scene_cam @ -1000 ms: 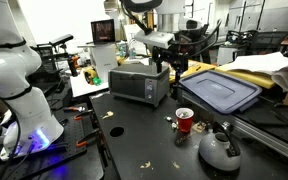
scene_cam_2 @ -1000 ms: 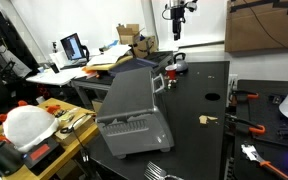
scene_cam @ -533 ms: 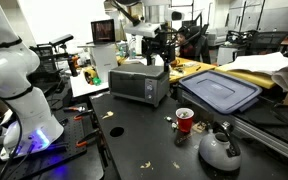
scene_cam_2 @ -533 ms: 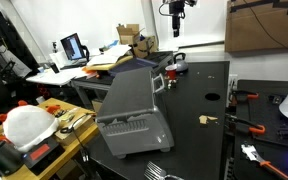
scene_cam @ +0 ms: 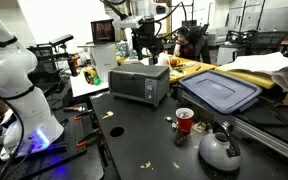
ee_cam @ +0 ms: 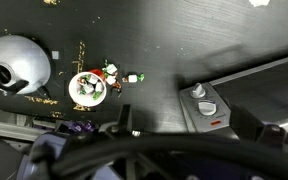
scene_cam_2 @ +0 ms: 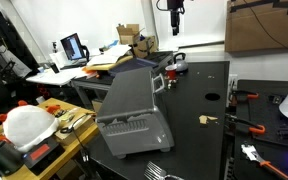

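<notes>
My gripper point(scene_cam: 147, 47) hangs high in the air near the knob end of a silver toaster oven point(scene_cam: 139, 83), holding and touching nothing. In both exterior views it is well clear of the black table, near the top edge point(scene_cam_2: 174, 14). Its jaws stand wide open; in the wrist view one dark finger point(ee_cam: 124, 120) shows beside a mass of black cables. Far below, the wrist view shows the oven's knob panel point(ee_cam: 206, 100), a red and white cup point(ee_cam: 87, 88) with scraps around it, and a grey kettle point(ee_cam: 14, 65).
A blue-lidded bin point(scene_cam: 221, 92) lies beside the oven. The red cup point(scene_cam: 185, 118) and kettle point(scene_cam: 219, 150) stand near the table's front. A white machine point(scene_cam: 19, 90) with a purple glow stands at one side. Tools lie along the table edge point(scene_cam_2: 249, 105).
The gripper has swung sideways from beside the toaster oven towards its knob end and has risen a little. Its jaws have stayed open; nothing on the table has moved.
</notes>
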You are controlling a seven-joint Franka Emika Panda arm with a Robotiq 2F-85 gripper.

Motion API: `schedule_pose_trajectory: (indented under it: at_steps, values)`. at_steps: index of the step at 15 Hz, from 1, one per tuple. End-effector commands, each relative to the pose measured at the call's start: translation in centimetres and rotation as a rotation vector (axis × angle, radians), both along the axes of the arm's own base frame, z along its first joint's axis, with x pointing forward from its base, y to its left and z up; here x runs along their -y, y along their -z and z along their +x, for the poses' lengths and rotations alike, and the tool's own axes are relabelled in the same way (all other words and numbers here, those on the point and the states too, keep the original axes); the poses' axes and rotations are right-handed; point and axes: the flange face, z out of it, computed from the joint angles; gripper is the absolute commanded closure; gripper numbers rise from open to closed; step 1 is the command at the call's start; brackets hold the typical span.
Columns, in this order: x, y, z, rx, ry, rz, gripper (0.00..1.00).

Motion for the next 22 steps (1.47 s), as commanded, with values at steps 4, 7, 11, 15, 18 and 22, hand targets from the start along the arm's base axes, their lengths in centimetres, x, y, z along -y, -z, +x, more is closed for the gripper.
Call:
schedule_pose_trajectory:
  at_steps: [4,7,11,15,18,22]
  values:
    - [-4.1,-1.5,-2.0,0.009,0.073,-0.046,0.0]
    - [-5.6,-1.6,-2.1,-0.004,0.124,-0.076,0.0]
    - [-7.7,-1.6,-2.2,-0.018,0.158,-0.1,0.0]
    - [-9.0,-1.7,-2.4,-0.024,0.12,-0.075,0.0]
    - [-8.8,-1.3,-1.3,-0.017,0.126,-0.083,0.0]
    - [-8.8,-1.3,-1.4,-0.018,0.125,-0.083,0.0]
